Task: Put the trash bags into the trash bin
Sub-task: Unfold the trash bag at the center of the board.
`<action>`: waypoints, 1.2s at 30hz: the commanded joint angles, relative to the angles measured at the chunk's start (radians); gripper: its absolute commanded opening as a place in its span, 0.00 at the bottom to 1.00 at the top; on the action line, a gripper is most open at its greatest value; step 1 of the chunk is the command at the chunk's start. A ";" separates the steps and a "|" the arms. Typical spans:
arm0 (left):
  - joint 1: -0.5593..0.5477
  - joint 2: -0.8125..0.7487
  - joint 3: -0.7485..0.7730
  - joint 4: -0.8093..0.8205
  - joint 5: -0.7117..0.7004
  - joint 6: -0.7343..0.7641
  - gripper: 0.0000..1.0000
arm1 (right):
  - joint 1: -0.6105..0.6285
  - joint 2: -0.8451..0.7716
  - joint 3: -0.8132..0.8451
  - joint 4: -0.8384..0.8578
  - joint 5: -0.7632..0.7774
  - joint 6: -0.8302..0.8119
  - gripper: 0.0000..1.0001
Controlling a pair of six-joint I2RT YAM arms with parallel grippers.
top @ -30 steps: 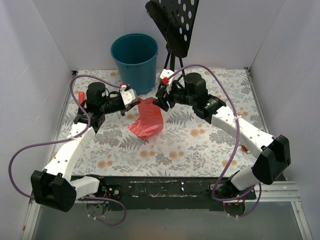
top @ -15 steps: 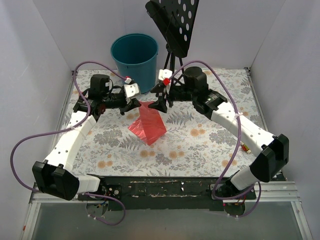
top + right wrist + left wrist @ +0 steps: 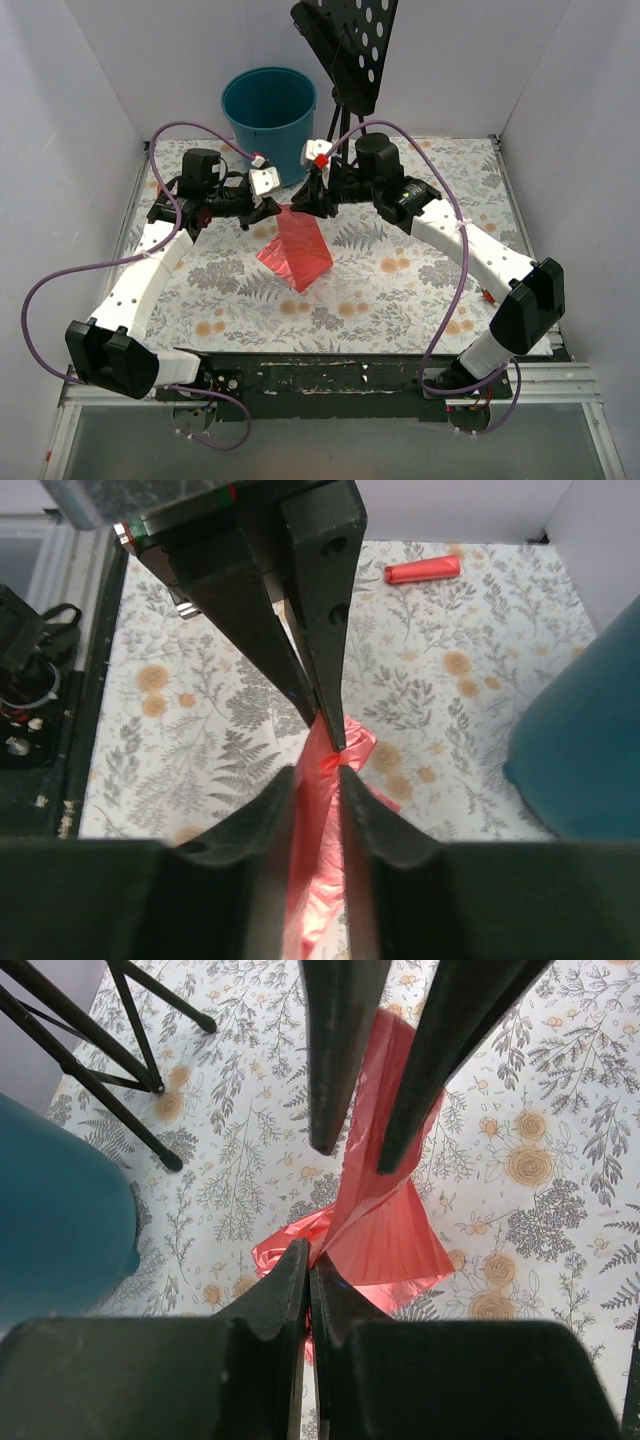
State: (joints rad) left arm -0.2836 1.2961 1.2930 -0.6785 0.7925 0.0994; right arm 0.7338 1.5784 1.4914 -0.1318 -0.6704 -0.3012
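Mid-tabletop, just in front of the trash bin (image 3: 268,115), the trash bag (image 3: 297,250) hangs between the two arms as a crinkly see-through red sheet, outside the bin. Left pincer (image 3: 308,1263) is clamped on an upper fold of the film, jaws pressed together with no gap and red plastic pinched right at the tips. Right pincer (image 3: 318,772) comes in from the opposite side, nearly tip to tip with the left one. Its jaws stand apart with a visible gap and straddle the upper strip of the bag, with film filling the slot between them; cannot tell if the pads actually press it. From the held top the bag twists down and fans out wide at its lower end, on or just over the floral tabletop (image 3: 400,290); cannot tell which. Bin is upright at the far edge, teal, mouth up. In the left wrist view its side wall fills the left of the frame, near the bag but apart from it. Black perforated stand (image 3: 350,45) rises behind and to the right of the bin, its thin legs planted on the cloth beside the bin. Small red cylinder (image 3: 423,570) lies flat on the cloth near the wall, well apart from the bag.
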 commanded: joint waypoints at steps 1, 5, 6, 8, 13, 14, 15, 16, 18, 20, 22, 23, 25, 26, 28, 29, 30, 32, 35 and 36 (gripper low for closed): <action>-0.005 -0.034 0.003 0.011 -0.003 -0.009 0.00 | 0.004 -0.012 0.001 0.020 -0.026 0.022 0.18; -0.003 -0.032 0.005 0.028 -0.004 -0.035 0.00 | 0.004 -0.006 -0.002 0.014 -0.009 0.024 0.12; -0.003 -0.032 0.006 0.033 -0.007 -0.044 0.00 | 0.004 -0.005 0.003 0.006 -0.003 0.022 0.12; -0.003 -0.032 0.005 0.040 -0.009 -0.058 0.00 | 0.004 0.003 0.009 -0.008 0.012 0.022 0.13; -0.005 -0.017 0.009 0.043 0.007 -0.070 0.00 | 0.004 0.029 0.050 -0.055 0.016 0.028 0.07; -0.003 -0.015 0.009 0.043 0.011 -0.073 0.00 | 0.004 0.037 0.064 -0.066 0.012 0.027 0.01; -0.003 -0.011 0.009 0.045 0.014 -0.079 0.00 | 0.004 0.043 0.075 -0.071 0.011 0.028 0.01; -0.005 -0.011 0.009 0.046 0.016 -0.086 0.00 | 0.004 0.052 0.087 -0.077 0.009 0.024 0.01; -0.003 -0.004 0.015 0.050 0.014 -0.127 0.01 | 0.004 0.061 0.110 -0.083 0.026 0.010 0.01; -0.002 -0.001 0.029 0.033 0.024 -0.153 0.10 | 0.004 0.068 0.127 -0.091 0.064 -0.007 0.01; 0.018 -0.001 0.035 0.025 0.062 -0.182 0.13 | 0.003 0.074 0.145 -0.100 0.091 -0.030 0.01; 0.023 -0.001 0.031 0.031 0.091 -0.197 0.10 | 0.003 0.077 0.156 -0.107 0.092 -0.038 0.01; 0.040 -0.001 0.008 0.069 0.126 -0.254 0.01 | 0.003 0.080 0.170 -0.118 0.091 -0.047 0.01; 0.041 -0.003 -0.006 0.092 0.145 -0.282 0.00 | 0.003 0.078 0.171 -0.120 0.089 -0.047 0.01; 0.041 -0.001 -0.035 0.186 0.157 -0.373 0.00 | 0.006 0.077 0.179 -0.135 0.069 -0.073 0.01; 0.040 0.003 -0.050 0.257 0.137 -0.450 0.00 | 0.010 0.080 0.188 -0.155 0.042 -0.088 0.01; 0.041 0.018 -0.055 0.320 0.107 -0.536 0.00 | 0.015 0.087 0.207 -0.192 0.002 -0.093 0.01; 0.041 0.046 -0.029 0.352 0.102 -0.555 0.00 | 0.018 0.094 0.219 -0.200 -0.058 -0.055 0.01; 0.041 0.088 0.014 0.346 0.138 -0.535 0.00 | 0.018 0.080 0.172 -0.134 -0.093 -0.016 0.01; 0.041 0.088 0.026 0.330 0.171 -0.514 0.00 | 0.016 0.080 0.165 -0.117 -0.078 -0.001 0.01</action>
State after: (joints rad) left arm -0.2451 1.3636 1.2636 -0.4011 0.9043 -0.3759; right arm 0.7429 1.6672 1.6547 -0.2974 -0.6712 -0.3508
